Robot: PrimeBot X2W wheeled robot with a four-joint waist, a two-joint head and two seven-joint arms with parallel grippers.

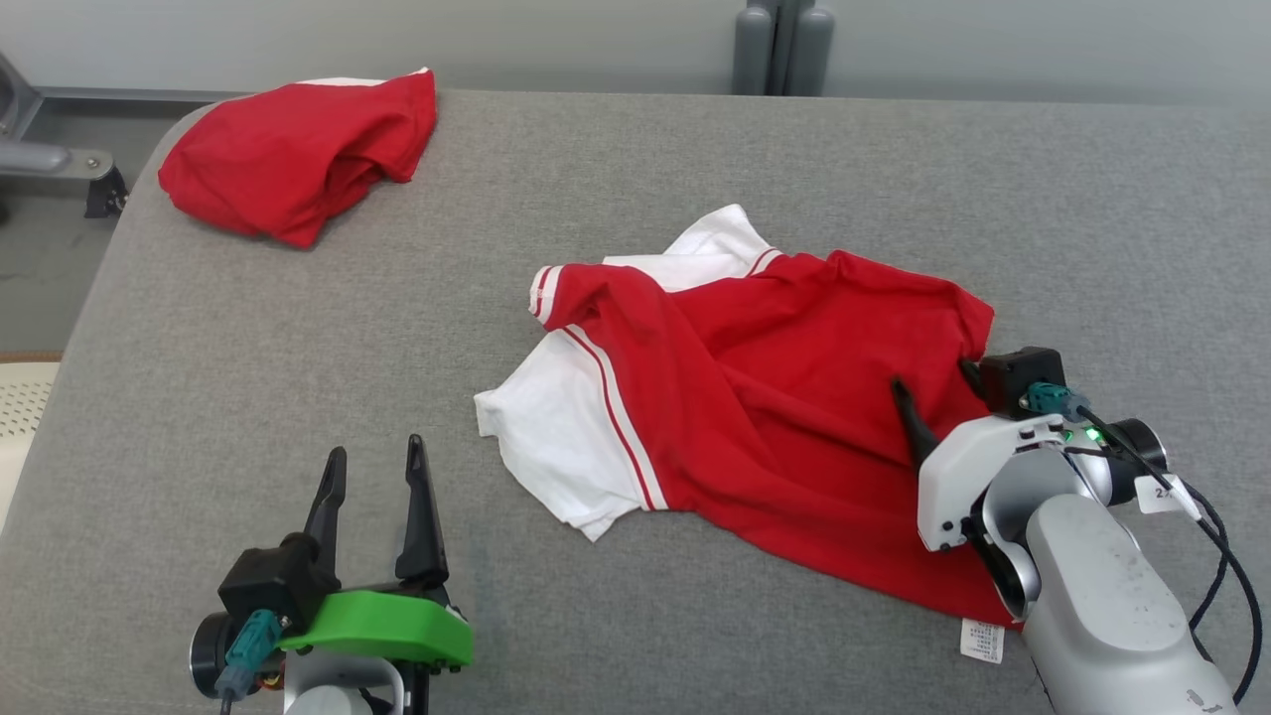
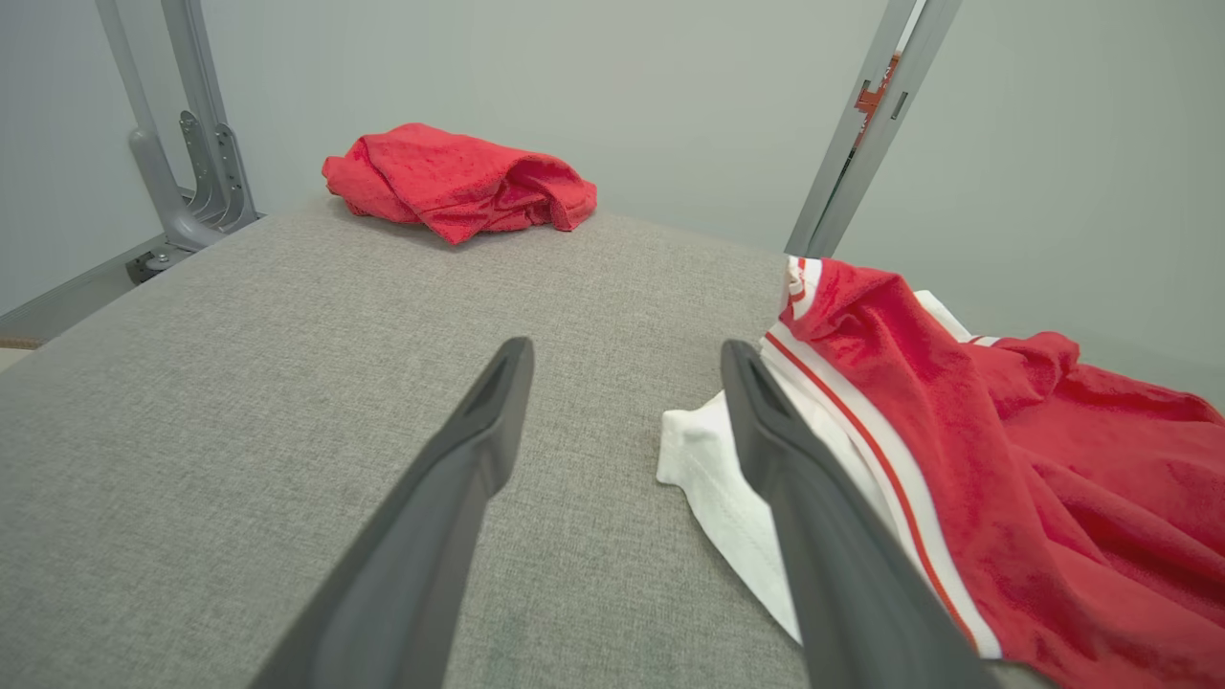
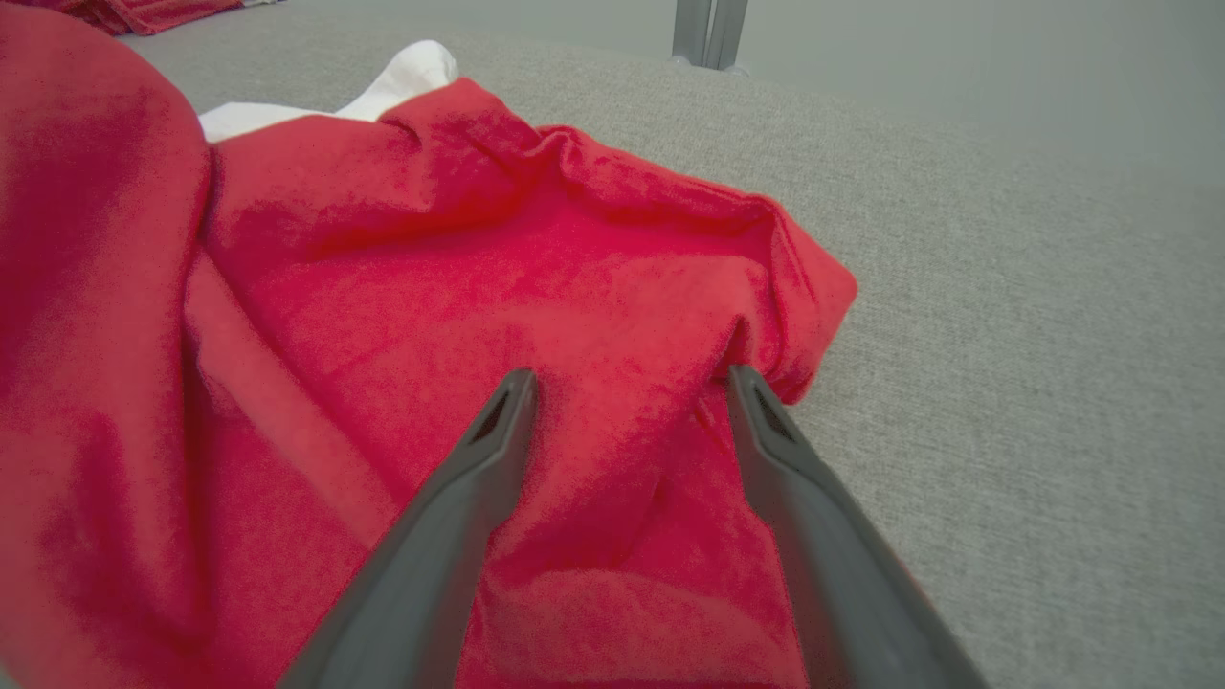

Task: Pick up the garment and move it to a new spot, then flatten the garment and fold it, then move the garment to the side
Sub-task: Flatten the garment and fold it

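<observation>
Tapered dark fingers (image 1: 422,506) of the left gripper (image 1: 375,447) stand spread apart, with bare grey cloth between their tips. Over on the right gripper (image 1: 931,375) the two fingers are spread as well, and their tips sit on a rumpled red fold. Red cloth bulges up between them, and whether they press into it I cannot tell.

Under and ahead of the right fingers lies the shirt (image 1: 775,397). It is a soft red knit with a slightly fuzzy nap, white sleeves and thin red-and-white striped trim, lying crumpled in broad creases. One white sleeve reaches just beside the left gripper's right-hand finger in the left wrist view. A small white care label (image 1: 981,641) pokes out from the hem behind the right fingers.

Far ahead of the left fingers and a little to their left, a second red garment (image 1: 298,159) sits in a loose bundle near the corner.

Everything rests on a padded surface (image 1: 695,149) covered in coarse grey woven fabric with rounded corners. Beyond its far edge are a plain pale grey wall (image 1: 993,40), a grey metal post (image 1: 782,45) and a metal frame (image 1: 50,154).
</observation>
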